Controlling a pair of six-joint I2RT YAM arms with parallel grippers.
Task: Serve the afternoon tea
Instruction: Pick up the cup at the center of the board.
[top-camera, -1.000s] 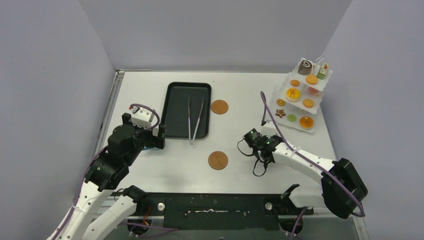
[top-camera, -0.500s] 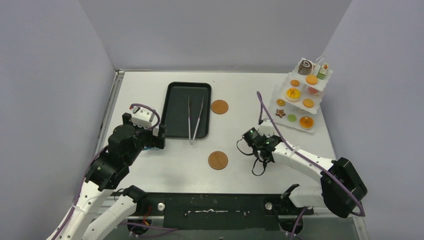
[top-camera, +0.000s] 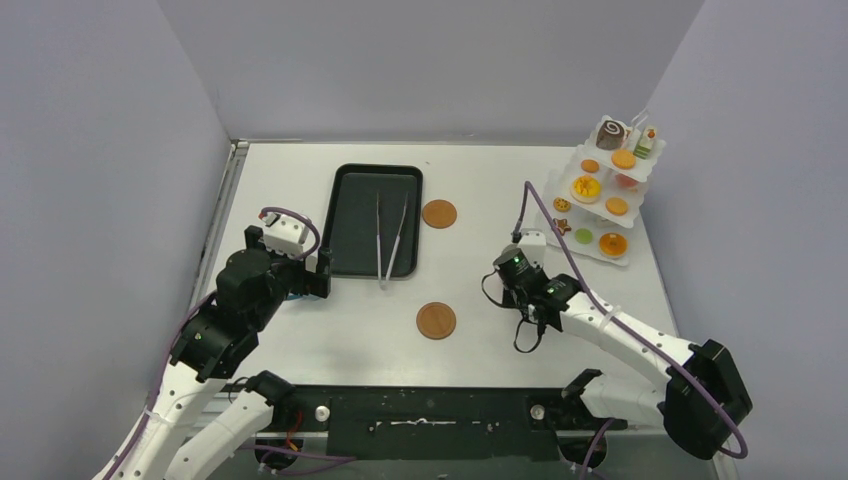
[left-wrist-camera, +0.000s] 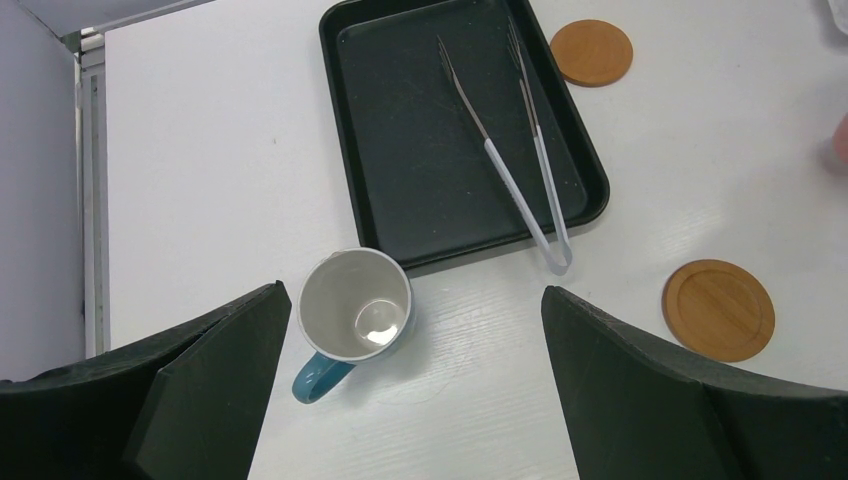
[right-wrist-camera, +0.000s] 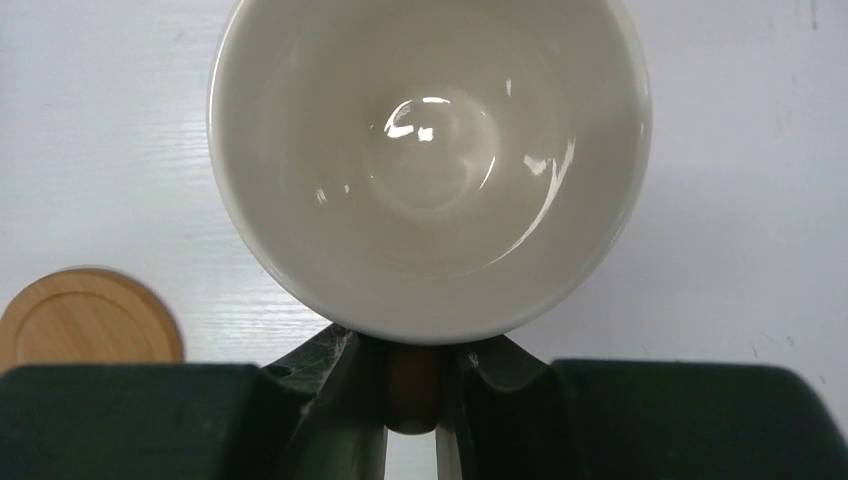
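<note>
Pink cup (right-wrist-camera: 430, 170): handle now caught.
My right jaws have just clenched on its handle beside the wooden coaster (right-wrist-camera: 85, 315), so I judge it ready to carry; my left jaws hang released above the blue cup (left-wrist-camera: 355, 305).

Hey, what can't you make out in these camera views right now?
1. Top view: the blue cup is mostly hidden under the left arm.
2. Right wrist view: the second cup shows only its inside; the right fingers mostly cover its handle.
3. Top view: the pastries on the stand are too small to name.
</note>
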